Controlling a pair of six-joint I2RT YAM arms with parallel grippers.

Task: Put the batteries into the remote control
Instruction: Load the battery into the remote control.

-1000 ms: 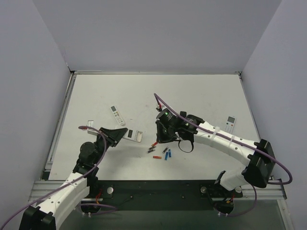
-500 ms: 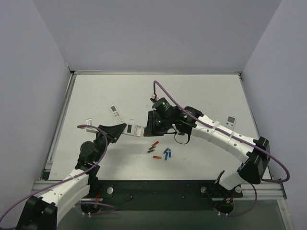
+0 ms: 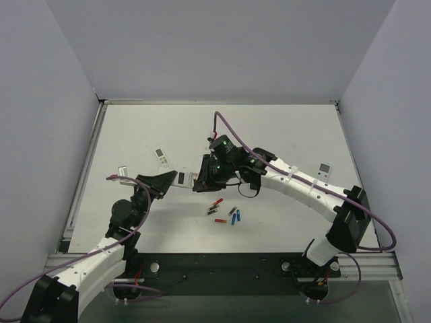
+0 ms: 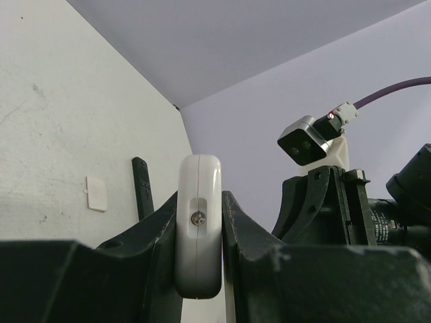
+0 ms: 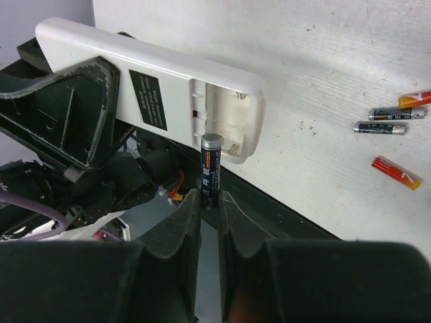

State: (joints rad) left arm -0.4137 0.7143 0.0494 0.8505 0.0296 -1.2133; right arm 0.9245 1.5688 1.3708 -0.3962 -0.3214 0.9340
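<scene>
With the left gripper [image 4: 199, 222] clamping the remote control [image 5: 155, 81] over the middle of the table [image 3: 283, 134] (bay [image 5: 225, 108] open, seemingly empty), the right gripper [image 5: 209, 202], pinching a dark battery [image 5: 211, 165], should lay it along the bay before pressing.

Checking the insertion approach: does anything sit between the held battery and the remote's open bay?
Nothing visible. The right tool holds the battery just before the open bay; the left tool grips the remote clear of it.

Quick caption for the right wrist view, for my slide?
Right gripper holds a dark battery upright near the remote control's open battery bay.
</scene>
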